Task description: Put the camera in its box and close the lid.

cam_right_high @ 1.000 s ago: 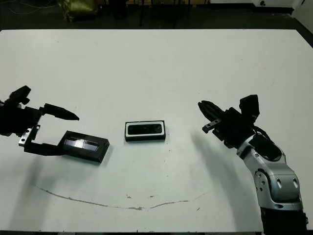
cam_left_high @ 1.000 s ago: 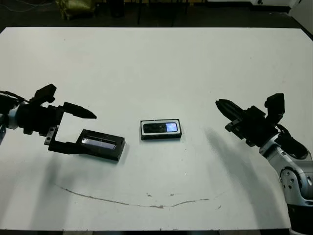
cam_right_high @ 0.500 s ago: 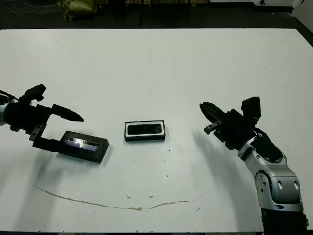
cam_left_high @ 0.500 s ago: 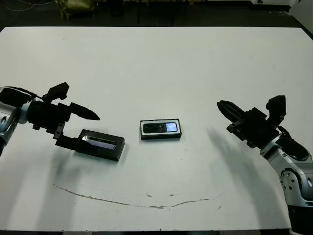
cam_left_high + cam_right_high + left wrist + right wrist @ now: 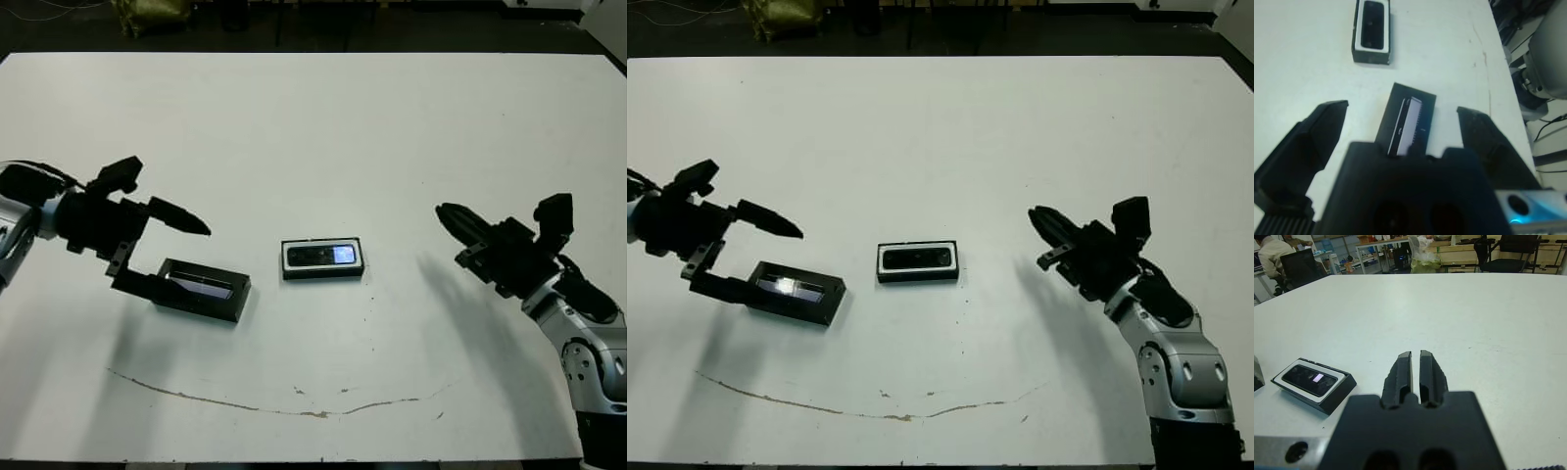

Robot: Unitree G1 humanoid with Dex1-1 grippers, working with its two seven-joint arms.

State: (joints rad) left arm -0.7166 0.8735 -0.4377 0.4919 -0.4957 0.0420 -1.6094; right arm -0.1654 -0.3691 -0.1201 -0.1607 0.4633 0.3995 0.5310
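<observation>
two pincers: left pincer [image 5: 162, 250] wide astride the lid [image 5: 201, 289]; right pincer [image 5: 453, 220] pressed narrow.

Table [image 5: 313, 127] white with a thin brown curved mark near front edge, box [image 5: 323, 259] black outside with white lining, camera [image 5: 315, 256] black, lid [image 5: 201, 289] black with pale bluish strip, both grippers black.

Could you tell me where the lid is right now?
The lid lies flat on the table's left side, between the left gripper's open fingers, left of the box.
</observation>
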